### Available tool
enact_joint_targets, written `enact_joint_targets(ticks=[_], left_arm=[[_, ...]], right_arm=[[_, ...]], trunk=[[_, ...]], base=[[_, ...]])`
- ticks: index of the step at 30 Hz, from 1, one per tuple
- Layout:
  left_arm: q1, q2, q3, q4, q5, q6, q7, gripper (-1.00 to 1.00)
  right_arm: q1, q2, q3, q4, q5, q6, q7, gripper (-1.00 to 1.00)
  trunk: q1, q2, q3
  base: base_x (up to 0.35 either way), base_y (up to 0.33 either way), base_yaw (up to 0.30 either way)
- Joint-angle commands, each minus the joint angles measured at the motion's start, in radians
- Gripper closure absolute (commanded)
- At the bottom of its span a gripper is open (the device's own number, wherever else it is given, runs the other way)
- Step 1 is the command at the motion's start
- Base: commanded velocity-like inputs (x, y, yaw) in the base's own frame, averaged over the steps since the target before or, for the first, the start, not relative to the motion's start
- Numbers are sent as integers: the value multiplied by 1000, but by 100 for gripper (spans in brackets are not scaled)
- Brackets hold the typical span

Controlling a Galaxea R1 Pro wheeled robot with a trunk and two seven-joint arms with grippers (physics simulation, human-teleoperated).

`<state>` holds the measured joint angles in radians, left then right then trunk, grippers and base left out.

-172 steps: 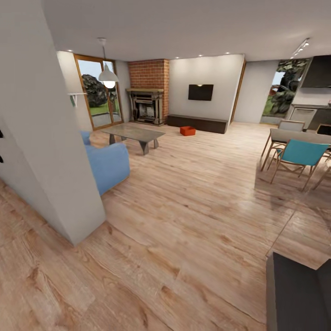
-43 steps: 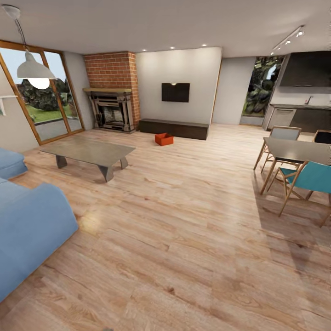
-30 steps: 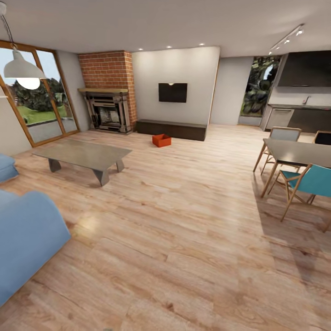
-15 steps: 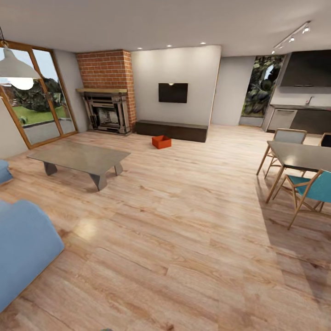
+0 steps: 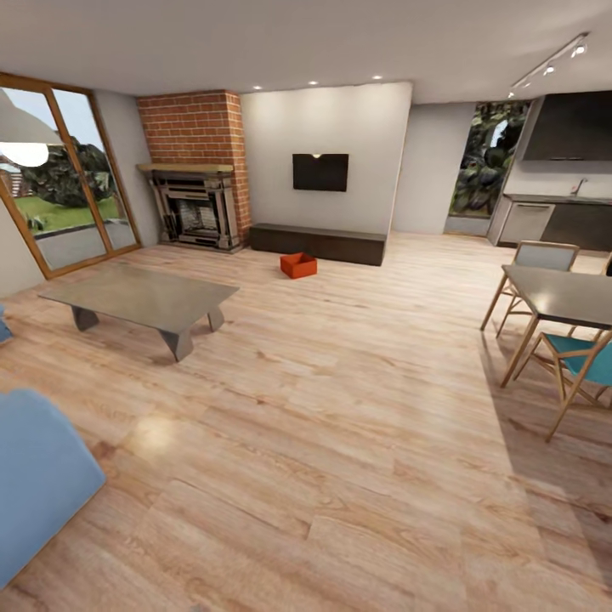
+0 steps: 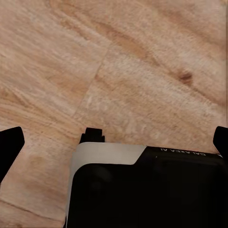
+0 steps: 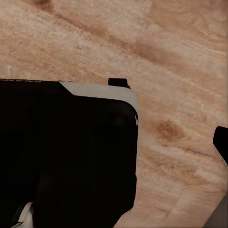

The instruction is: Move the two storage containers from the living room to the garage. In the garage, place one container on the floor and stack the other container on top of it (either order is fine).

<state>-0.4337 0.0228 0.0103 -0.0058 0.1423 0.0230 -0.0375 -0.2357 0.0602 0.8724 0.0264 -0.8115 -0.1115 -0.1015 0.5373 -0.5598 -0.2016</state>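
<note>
Storage container (image 5: 298,264) sits on the wood floor (image 5: 340,408) before the dark TV bench (image 5: 316,243), well ahead. Drive straight, passing between coffee table (image 5: 140,297) and dining table (image 5: 565,296) (left gripper (image 6: 114,142) spread open, empty; right's state I cannot tell).

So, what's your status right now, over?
Left gripper open, empty; one right fingertip visible, state unclear. One storage container on wood floor ahead, before TV bench. Coffee table left, dining table right, off the path.
</note>
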Motion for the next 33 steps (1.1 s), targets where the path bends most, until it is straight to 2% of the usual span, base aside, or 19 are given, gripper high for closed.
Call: enact_joint_targets(ticks=[1,16,28,33], left_arm=[[-1,0,0,0,9,3,-4,-100],[-1,0,0,0,10,2,-4,-100],[-1,0,-1,0,8,2,-4,-100],[-1,0,0,0,9,2,-4,-100]], right_arm=[[-1,1,8,3,-8,-4,0,-100],[-2,-3,8,3,-8,-4,0,-100],[-1,-2,8,3,-8,-4,0,-100],[-1,0,8,3,-8,-4,0,-100]], trunk=[[1,-1,-2],[1,-1,-2],[1,-1,-2],[1,-1,-2]], base=[[322,0,0],[322,0,-4],[322,0,-213],[322,0,-72]])
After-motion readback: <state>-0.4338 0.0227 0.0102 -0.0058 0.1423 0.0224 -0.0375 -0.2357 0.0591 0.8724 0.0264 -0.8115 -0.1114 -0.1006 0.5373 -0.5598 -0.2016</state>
